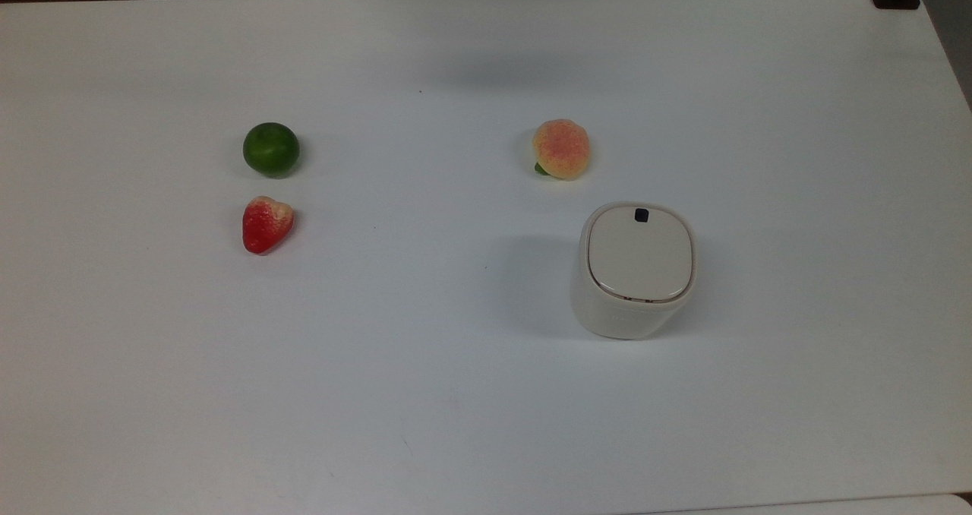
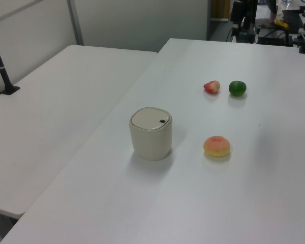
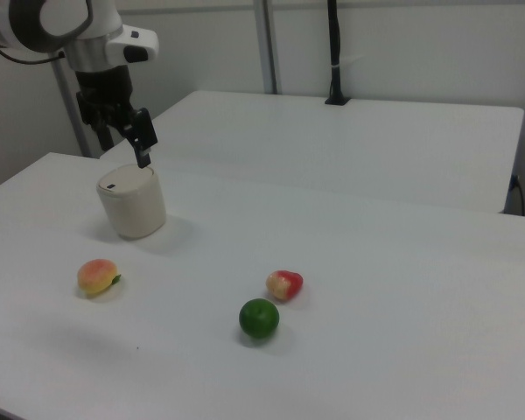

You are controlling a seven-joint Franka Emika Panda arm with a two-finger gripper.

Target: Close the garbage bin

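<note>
Right view has the white arm coming in from the right view's upper left, its last link pointing straight down and ending in a black gripper whose tip hangs high above the level of the table top, well apart from the garbage bin. How far the gripper is open cannot be told from this side-on angle, and nothing shows in its grasp. The garbage bin stands upright on the white table, toward the top view's right, with its flat lid down and flush inside the rim. The lid bears a small black square mark near the edge facing the peach; no lettering can be made out on the lid or the body. The peach lies near the bin, toward the top view's upper left of it. Well apart, on the top view's left, a lime and a strawberry lie close together, not touching.
</note>
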